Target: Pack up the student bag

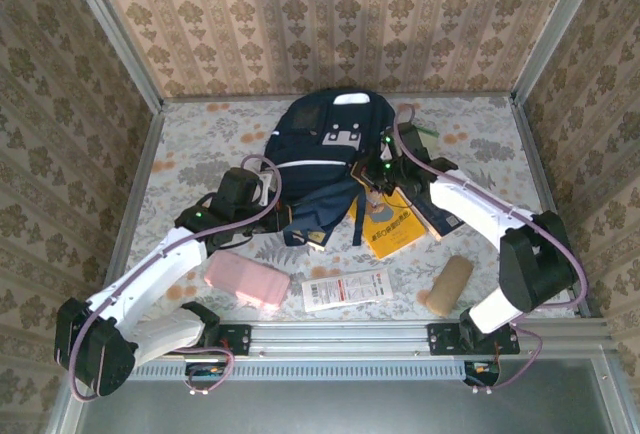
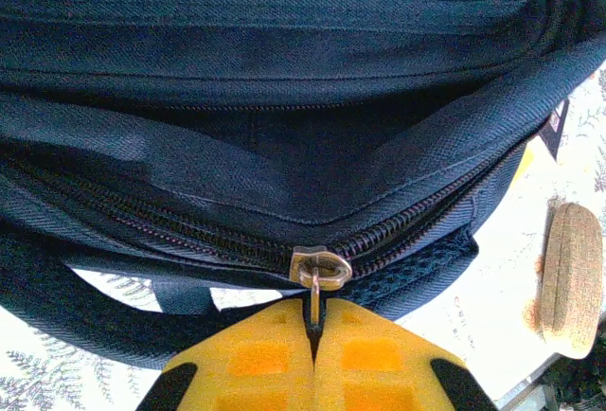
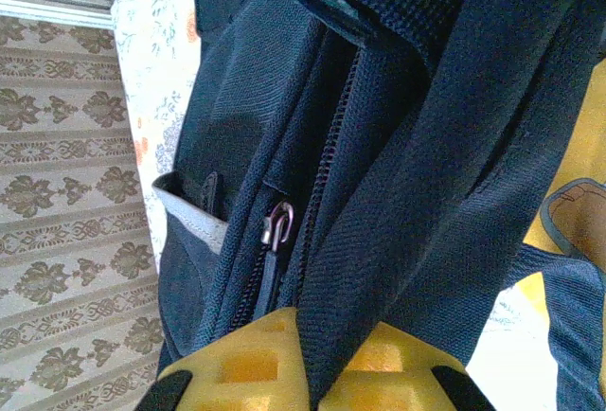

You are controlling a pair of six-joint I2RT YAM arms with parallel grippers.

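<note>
Here, coarse-twill navy student bag (image 2: 284, 51)

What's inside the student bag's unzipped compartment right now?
In the left wrist view, the mouth of the student bag shows navy lining above the zipper pull pinched by the left gripper. No packed item is visible; a folded flap covers the deeper part.

Pink pouch (image 1: 247, 282), white packet (image 1: 346, 289) and tan roll (image 1: 449, 285) (cork-like) lie before a yellow booklet (image 1: 388, 224).

Student bag (image 1: 320, 149) crowds the table (image 1: 200, 129) middle — far corners open.
</note>
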